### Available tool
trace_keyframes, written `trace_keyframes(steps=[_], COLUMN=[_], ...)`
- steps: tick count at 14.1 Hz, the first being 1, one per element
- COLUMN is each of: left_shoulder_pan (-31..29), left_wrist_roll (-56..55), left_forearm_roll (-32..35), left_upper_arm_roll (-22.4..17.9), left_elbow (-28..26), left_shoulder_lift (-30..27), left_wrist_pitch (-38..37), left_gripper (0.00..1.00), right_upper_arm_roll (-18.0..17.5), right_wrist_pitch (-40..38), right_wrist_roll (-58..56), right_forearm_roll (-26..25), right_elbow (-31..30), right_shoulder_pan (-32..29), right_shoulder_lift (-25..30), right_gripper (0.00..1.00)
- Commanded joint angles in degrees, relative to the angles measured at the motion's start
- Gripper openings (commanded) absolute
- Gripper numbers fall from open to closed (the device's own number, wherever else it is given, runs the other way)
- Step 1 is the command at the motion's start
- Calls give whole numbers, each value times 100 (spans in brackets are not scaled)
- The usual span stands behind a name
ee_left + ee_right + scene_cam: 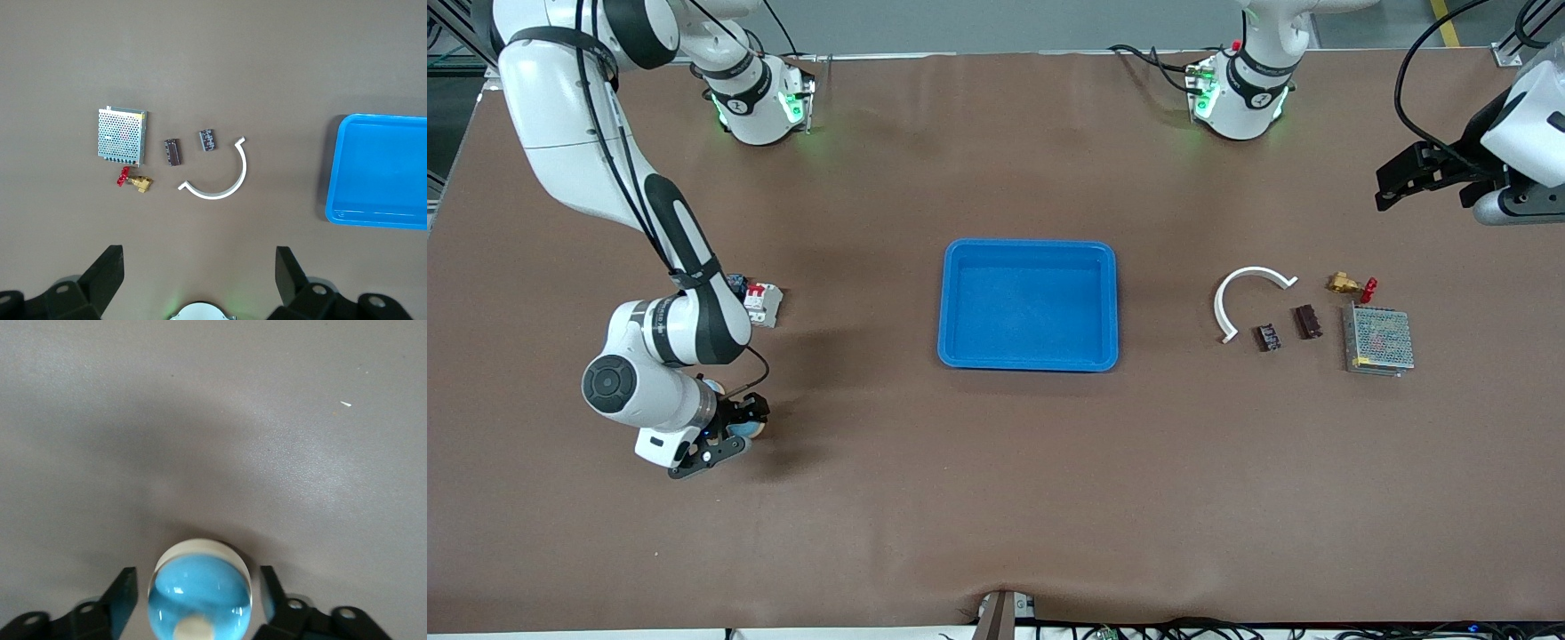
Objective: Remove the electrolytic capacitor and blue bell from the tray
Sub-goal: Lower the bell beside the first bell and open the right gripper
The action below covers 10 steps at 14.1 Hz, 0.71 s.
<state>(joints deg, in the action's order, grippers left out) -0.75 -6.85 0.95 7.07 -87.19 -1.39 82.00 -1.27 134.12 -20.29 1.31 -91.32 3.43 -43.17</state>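
Observation:
The bell [200,593], a glossy blue dome with a white rim and white button, sits on the table toward the right arm's end. My right gripper [197,580] is down around it, open, with a narrow gap showing between each finger and the dome. In the front view the right gripper [738,431] hides most of the bell [756,430]. Two small dark components [1268,337] [1307,322] lie toward the left arm's end; I cannot tell which is the capacitor. My left gripper [1392,182] hangs open and empty in the air over that end [198,257].
A blue tray [1030,360] sits mid-table. Beside the dark components [209,140] lie a white curved clip [1249,276], a brass valve with a red handle [1347,284] and a metal mesh box [1378,338]. A white-and-red breaker [763,304] lies by the right arm.

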Motion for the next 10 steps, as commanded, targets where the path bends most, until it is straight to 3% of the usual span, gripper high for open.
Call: trace_keyframes(steps=[1,6,10], left_shoulder_pan=[-39,-48,-48], left_wrist_roll=[88,88,88], left_forearm_roll=[-122,-122,-113], left_upper_arm_roll=[5,5,5], left_elbow=[-150,-150,-158], left_shoulder_lift=[-151,-151,-151], left_wrist_pitch=[88,96,96], left_gripper=[100,100,100], right_upper_arm_roll=[-75,-92,-92], right_wrist_pitch=[44,-279,-1780], right_wrist_roll=[-142,-37,682], right_forearm_roll=[106,106,106], right_elbow=[9,105,290], right_shoulder_pan=[-106,-62,-9], right_shoulder_lift=[-7,185,1010], right_gripper=[100,100,100])
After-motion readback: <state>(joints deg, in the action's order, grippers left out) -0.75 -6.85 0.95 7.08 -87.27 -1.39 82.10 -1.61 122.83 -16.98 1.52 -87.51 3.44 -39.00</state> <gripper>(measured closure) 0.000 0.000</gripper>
